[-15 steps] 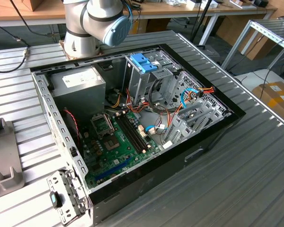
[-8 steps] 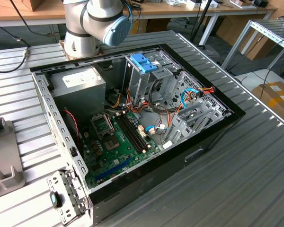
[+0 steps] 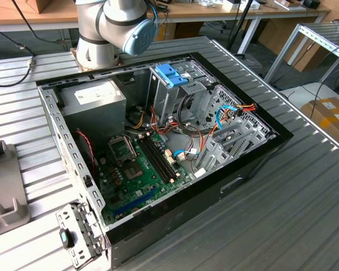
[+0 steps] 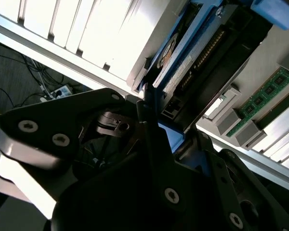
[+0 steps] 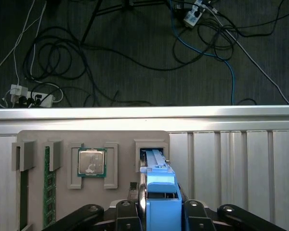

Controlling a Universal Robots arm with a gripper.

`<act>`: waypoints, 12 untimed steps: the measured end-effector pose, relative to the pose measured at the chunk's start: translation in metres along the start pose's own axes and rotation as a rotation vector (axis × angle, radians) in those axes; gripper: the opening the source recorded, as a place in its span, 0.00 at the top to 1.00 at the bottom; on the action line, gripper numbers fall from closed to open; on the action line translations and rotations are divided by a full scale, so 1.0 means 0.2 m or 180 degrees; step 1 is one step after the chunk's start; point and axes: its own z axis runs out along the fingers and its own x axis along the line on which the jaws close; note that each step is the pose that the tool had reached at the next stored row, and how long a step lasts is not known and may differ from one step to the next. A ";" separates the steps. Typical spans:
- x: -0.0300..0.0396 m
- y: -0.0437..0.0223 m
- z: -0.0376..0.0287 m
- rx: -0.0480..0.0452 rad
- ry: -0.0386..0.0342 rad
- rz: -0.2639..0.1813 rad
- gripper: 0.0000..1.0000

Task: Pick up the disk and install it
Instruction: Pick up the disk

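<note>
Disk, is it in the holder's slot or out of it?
In. The first wrist view shows the disk standing on edge, its far end inside a slot of the grey holder.

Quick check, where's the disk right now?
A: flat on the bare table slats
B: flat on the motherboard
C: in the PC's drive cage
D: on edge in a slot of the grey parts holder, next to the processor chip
D: in the first wrist view the disk stands on edge in a slot of the grey holder, beside the processor chip, with the gripper right at it.
</note>
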 end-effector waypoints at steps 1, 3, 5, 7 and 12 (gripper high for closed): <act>0.000 0.000 0.000 0.0000 0.0000 0.0000 0.63; 0.000 0.000 0.000 0.0000 0.0000 0.0001 0.63; 0.000 0.000 0.000 0.0000 0.0000 0.0002 0.63; 0.000 0.000 -0.002 0.0001 -0.0001 0.0002 0.63; -0.002 0.002 -0.034 0.0000 -0.0001 0.0002 0.63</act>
